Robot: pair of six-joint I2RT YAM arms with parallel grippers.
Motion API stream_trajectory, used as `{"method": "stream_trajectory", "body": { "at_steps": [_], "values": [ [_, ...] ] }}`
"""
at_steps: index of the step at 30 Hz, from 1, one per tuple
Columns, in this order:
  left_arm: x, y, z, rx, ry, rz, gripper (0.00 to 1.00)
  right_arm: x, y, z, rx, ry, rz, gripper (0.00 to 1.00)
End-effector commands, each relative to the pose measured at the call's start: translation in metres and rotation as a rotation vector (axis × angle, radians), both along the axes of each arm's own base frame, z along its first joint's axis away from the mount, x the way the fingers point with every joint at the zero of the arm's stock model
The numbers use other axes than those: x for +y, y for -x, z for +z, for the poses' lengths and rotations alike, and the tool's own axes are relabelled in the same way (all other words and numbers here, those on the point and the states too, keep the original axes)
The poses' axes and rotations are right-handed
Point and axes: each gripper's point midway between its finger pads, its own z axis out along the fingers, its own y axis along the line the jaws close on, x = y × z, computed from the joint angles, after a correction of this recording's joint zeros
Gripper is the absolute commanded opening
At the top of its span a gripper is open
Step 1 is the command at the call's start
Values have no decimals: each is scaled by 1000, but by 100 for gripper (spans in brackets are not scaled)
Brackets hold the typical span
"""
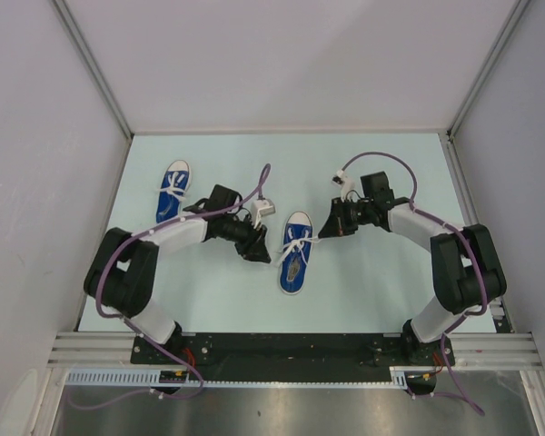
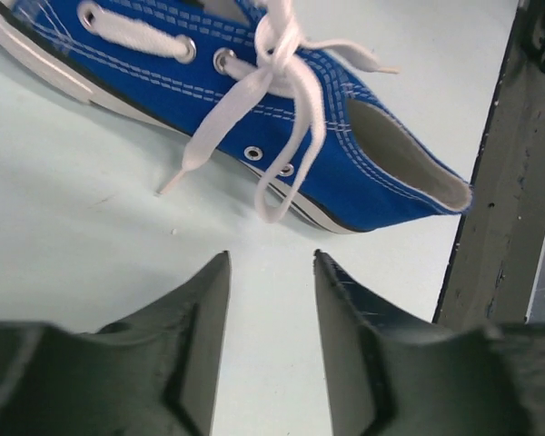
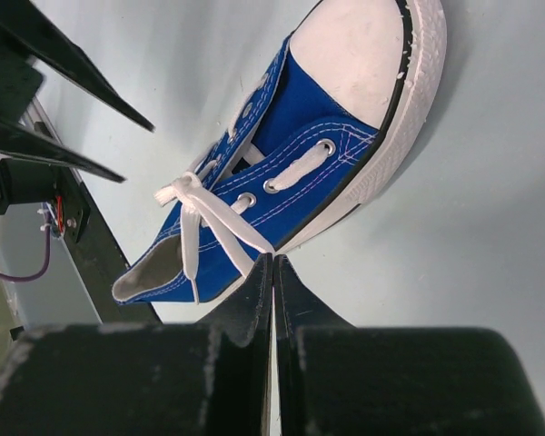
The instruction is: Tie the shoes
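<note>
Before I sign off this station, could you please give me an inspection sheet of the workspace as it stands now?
Surface: pale table, flat and matt.
Job's things: centre shoe, toe pointing away from the arm bases, laces knotted with one loop hanging down its side; far-left shoe lies apart, its lacing too small to judge.
Clutter: nothing seen.
Grippers: left gripper open and empty, beside the centre shoe; right gripper shut on a lace of that shoe.
Cables: purple cables run along both arms and loop above the wrists, off the table.
Surroundings: white walls on three sides; aluminium rail at the near edge.
</note>
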Motion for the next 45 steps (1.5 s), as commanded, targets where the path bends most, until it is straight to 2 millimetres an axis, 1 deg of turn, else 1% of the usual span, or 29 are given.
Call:
{"method": "stream_trajectory", "body": {
  "at_steps": [1,2,4,6,7,8,9,10,11,13,14,15,16,17,19,20,23,28,34,37,42,45],
  "values": [
    [-3,-16,64,-223,156,-13,52,2,-6,18,-61,-33,-3,0],
    [-3,-17,70,-293,163,-50,54,3,-7,17,-59,-35,-5,0],
    [-4,-22,92,-448,195,-118,54,4,-8,18,-62,-40,-6,0],
    [-8,-20,104,-512,219,-181,55,5,-9,18,-58,-47,-9,0],
    [-14,-27,115,-611,221,-257,55,5,-9,18,-57,-49,-10,0],
    [-19,-12,108,-576,192,-324,55,6,-8,19,-54,-51,-9,0],
    [-23,-10,106,-597,174,-375,55,6,-9,19,-56,-52,-10,0],
    [-31,-17,108,-668,161,-445,54,6,-9,19,-55,-53,-11,0],
    [-38,-9,105,-667,149,-492,54,7,-9,20,-59,-54,-9,0],
    [-49,-12,107,-733,142,-550,52,6,-10,20,-56,-56,-16,0],
    [-58,-8,102,-739,140,-592,50,6,-10,21,-55,-58,-15,0],
    [-60,-5,97,-738,119,-622,50,6,-10,21,-54,-59,-17,0],
    [-65,-6,99,-787,121,-670,49,7,-10,22,-56,-62,-17,0],
    [-72,0,91,-781,116,-713,47,7,-10,22,-51,-63,-20,0],
    [-78,0,85,-810,95,-757,47,9,-10,24,-53,-73,-14,0],
    [-82,4,80,-806,92,-780,47,10,-10,25,-47,-80,-15,0],
    [-90,5,72,-832,71,-818,46,12,-9,26,-39,-90,-11,0],
    [-96,3,57,-832,32,-850,46,12,-7,25,-29,-92,-2,0],
    [-100,2,52,-812,33,-850,46,13,-3,23,-13,-91,5,0],
    [-104,-2,52,-819,29,-844,46,14,-3,22,-8,-95,8,0],
    [-108,-10,43,-813,0,-850,46,14,-3,21,-6,-97,10,0],
    [-112,-13,44,-817,4,-847,46,14,-3,21,-7,-96,11,0]
  ]
}}
